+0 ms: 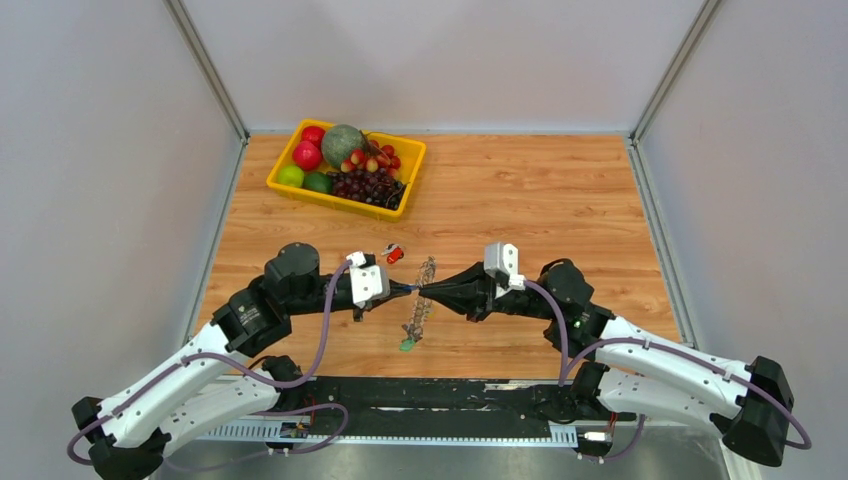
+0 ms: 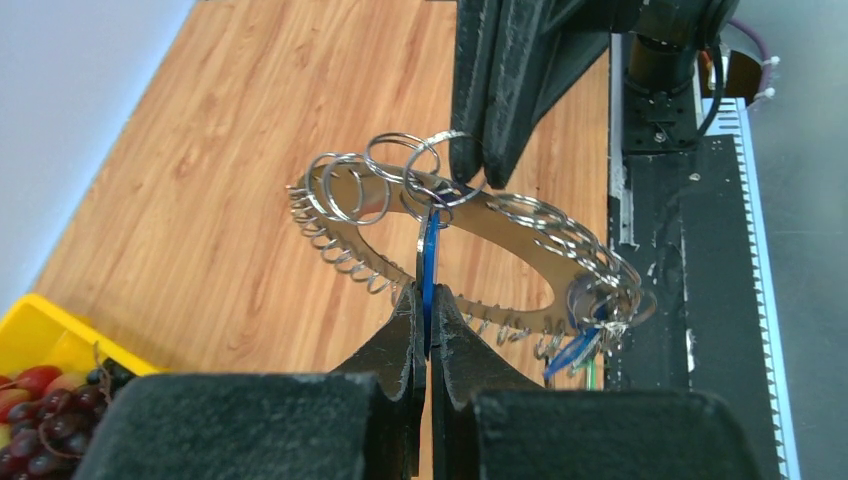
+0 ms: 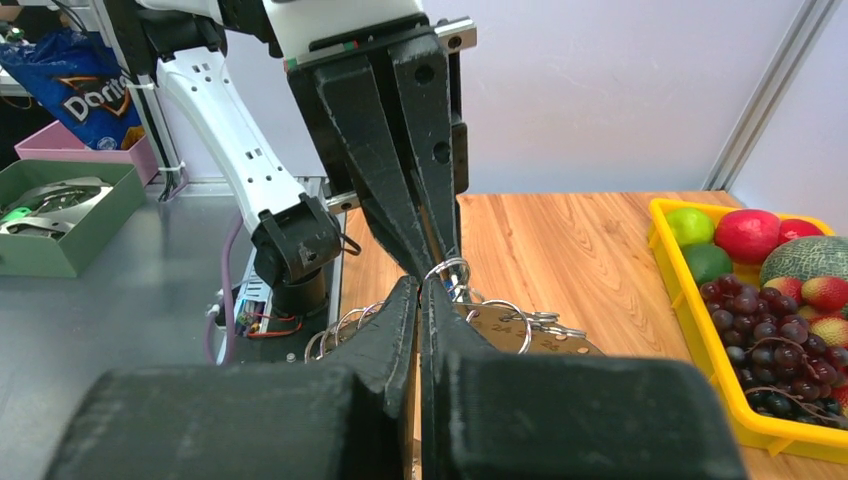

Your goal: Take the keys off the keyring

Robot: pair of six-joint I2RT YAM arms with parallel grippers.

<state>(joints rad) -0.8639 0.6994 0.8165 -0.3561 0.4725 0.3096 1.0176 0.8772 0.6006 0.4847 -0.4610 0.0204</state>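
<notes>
The keyring is a flat silvery oval plate strung with several small split rings, held up above the table between both grippers. My left gripper is shut on a blue key that hangs from one split ring; in the left wrist view its tips pinch the key's blade. My right gripper is shut at a small split ring on the keyring, tip to tip with the left one. More blue keys and a green key hang at the plate's low end. A red key lies loose on the table.
A yellow fruit tray with grapes, apples and a melon stands at the back left and shows in the right wrist view. The black base rail runs along the table's near edge. Grey walls close in both sides.
</notes>
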